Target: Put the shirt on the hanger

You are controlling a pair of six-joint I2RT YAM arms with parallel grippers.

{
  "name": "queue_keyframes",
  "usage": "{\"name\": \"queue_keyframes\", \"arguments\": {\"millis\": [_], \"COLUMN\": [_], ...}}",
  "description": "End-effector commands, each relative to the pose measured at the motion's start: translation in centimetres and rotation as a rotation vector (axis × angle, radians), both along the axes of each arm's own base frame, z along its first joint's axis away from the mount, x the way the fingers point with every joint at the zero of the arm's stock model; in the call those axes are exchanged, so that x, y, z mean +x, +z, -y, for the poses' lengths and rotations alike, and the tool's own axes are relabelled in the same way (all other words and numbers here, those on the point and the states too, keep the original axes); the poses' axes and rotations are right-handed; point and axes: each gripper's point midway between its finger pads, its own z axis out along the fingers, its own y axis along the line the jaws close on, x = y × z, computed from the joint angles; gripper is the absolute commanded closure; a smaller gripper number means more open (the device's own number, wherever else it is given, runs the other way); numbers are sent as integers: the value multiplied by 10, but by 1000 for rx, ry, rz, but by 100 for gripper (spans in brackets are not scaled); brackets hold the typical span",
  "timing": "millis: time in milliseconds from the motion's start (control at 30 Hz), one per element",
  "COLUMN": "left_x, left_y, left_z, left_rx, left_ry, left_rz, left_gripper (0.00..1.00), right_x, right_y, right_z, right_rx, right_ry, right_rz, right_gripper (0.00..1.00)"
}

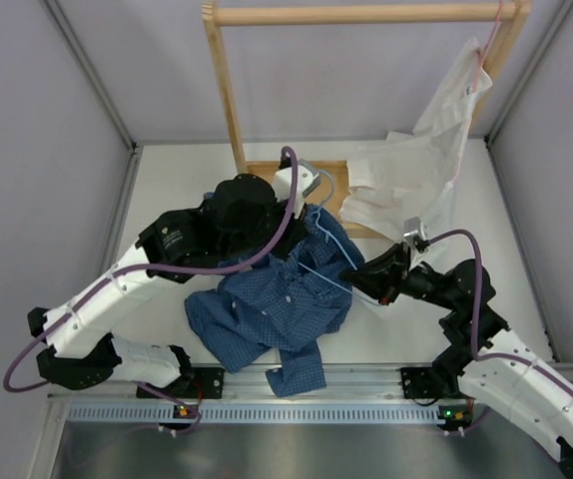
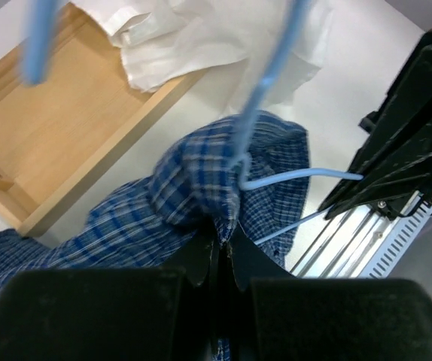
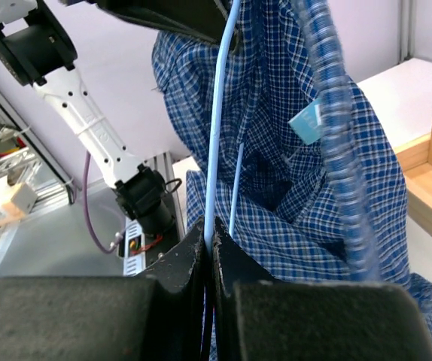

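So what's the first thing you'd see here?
A crumpled blue checked button-up shirt in the middle of the table, pinched by the left gripper. The right gripper clamps a thin light blue wire hanger against it, and a plain white shirt hangs on the wooden rack behind.

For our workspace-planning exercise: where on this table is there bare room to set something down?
Bare table lies far-left, between the left wall and the wooden rack; also a strip right of the white shirt. The centre is crowded with the blue shirt and the hanger.
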Motion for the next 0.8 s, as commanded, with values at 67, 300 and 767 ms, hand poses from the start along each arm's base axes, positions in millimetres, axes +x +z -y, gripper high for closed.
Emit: {"name": "queue_keyframes", "arguments": {"millis": [67, 300, 767], "left_x": [-22, -31, -39], "left_y": [28, 73, 101], "left_z": [27, -7, 32], "left_rx": [-51, -113, -43], "left_ry": [-148, -163, -519], "left_rz": [29, 182, 467], "left_gripper": [94, 11, 2], "right_x": [-3, 5, -23], "right_y": [49, 50, 48], "right_z": [5, 28, 31], "right_rx": [167, 270, 310], "right_ry": [-35, -178, -77], "right_rz": [161, 182, 266], "right_gripper": [100, 100, 100]}}
